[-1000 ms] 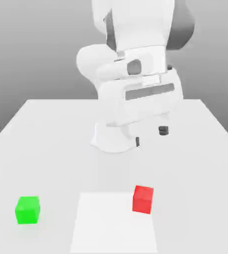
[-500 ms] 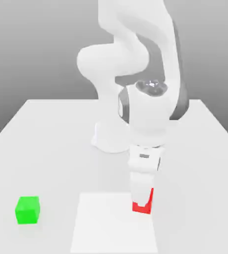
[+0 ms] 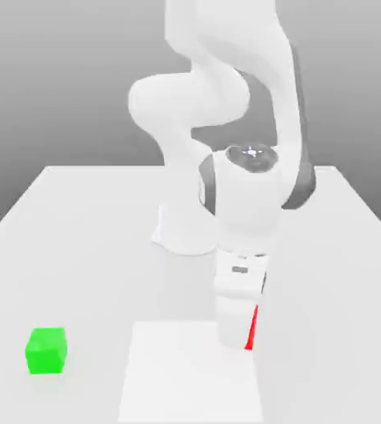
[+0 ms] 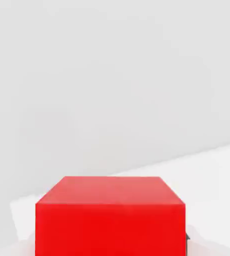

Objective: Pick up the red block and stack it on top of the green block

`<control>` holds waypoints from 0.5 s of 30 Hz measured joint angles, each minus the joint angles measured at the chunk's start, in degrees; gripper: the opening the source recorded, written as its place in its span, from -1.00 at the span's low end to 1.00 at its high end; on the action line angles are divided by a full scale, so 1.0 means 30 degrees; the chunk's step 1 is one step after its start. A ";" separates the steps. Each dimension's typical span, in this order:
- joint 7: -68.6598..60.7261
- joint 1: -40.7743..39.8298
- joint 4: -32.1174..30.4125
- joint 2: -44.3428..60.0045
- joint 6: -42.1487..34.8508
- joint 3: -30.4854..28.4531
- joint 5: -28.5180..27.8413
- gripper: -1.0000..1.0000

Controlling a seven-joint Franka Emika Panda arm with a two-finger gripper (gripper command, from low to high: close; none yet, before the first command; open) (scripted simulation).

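One red block (image 4: 110, 227), cube-shaped, upright, edges squared to hand (image 3: 236, 341); hand closed, gripping block.

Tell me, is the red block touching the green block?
Apart. The exterior view shows the red block and the green block with a wide gap between them.

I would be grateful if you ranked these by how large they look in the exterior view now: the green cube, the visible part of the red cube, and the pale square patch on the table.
1. Pale white square patch
2. Bright green cube
3. Visible sliver of the bright red cube
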 joint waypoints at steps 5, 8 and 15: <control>0.0609 -0.0350 0.0106 -0.1778 -0.2010 -0.0890 -0.0888 -1.00; 0.0303 -0.3348 0.1275 -0.1505 -0.3001 -0.2725 -0.0727 -1.00; -0.0637 -0.9701 0.4176 -0.0626 -0.4972 -0.4942 -0.0045 -1.00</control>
